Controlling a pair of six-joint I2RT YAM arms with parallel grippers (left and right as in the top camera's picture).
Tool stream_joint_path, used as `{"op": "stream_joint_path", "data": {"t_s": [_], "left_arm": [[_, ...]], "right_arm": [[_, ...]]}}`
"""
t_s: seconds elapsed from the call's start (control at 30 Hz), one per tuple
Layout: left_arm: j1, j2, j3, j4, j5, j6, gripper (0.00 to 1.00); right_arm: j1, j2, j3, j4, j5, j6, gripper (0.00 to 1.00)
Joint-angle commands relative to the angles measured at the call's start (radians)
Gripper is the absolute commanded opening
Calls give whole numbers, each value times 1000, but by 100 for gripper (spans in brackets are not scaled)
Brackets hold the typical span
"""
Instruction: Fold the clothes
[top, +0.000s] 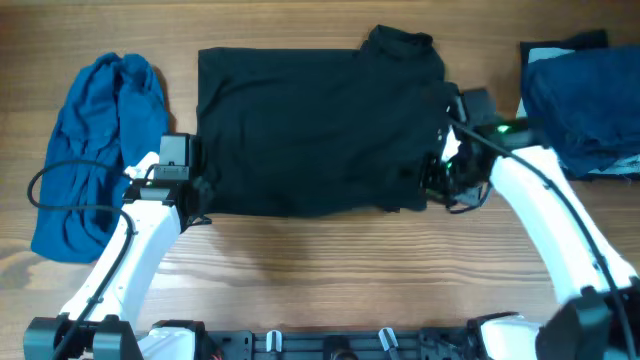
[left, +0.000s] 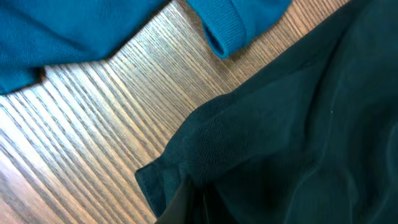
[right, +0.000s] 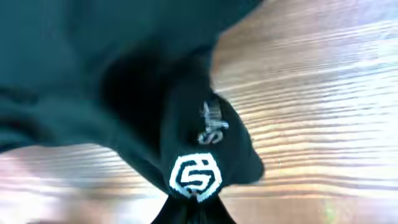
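- Far left of tabletop (top: 330, 260): blue garment (top: 95, 150), crumpled in a long heap, apart from the black shirt; in the left wrist view, a ribbed cuff (left: 225, 34) lying on bare wood.
- Left gripper (top: 197, 192): at the lower-left corner of the black shirt (top: 310, 130); closed on that corner, judging from the left wrist view, with cloth gathered into a pinch at the bottom of the picture and a loose tip hanging beside it. Fingertips themselves dark against the fabric.
- Centre of tabletop: black shirt spread flat in a rough rectangle, mostly smooth, collar (top: 400, 42) bunched at the upper right corner.
- Right gripper (top: 432, 180): at the lower-right edge of the black shirt; clamped on the fabric, drawn to a narrow point in the right wrist view. White hexagonal logo (right: 196, 176) just above the pinch, white lettering higher up, too blurred to read.
- Far right of tabletop: dark blue clothes (top: 580, 100), piled loosely, well apart from the black shirt.
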Motion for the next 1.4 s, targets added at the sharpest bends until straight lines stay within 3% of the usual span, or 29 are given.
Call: {"op": "stream_joint_path", "data": {"t_s": [0.0, 0.47, 0.57, 0.67, 1.03, 1.23, 1.37], "left_arm": [[6, -7, -4, -5, -10, 17, 4], [6, -7, -4, -7, -10, 17, 4], [6, -7, -4, -7, -10, 17, 4], [6, -7, -4, -9, -10, 18, 4], [6, -7, -4, -8, -29, 41, 4], [6, -7, -4, -2, -32, 43, 8], [6, -7, -4, 1, -32, 43, 9]], "right_arm": [[0, -31, 101, -96, 31, -32, 4], [0, -88, 158, -372, 28, -5, 4], [0, -91, 146, -385, 31, -6, 9], [0, -90, 122, -374, 31, -8, 20], [0, -90, -10, -356, 31, -8, 21], [0, -90, -10, -203, 31, -5, 54], [0, -87, -15, -98, 67, -4, 62]]}}
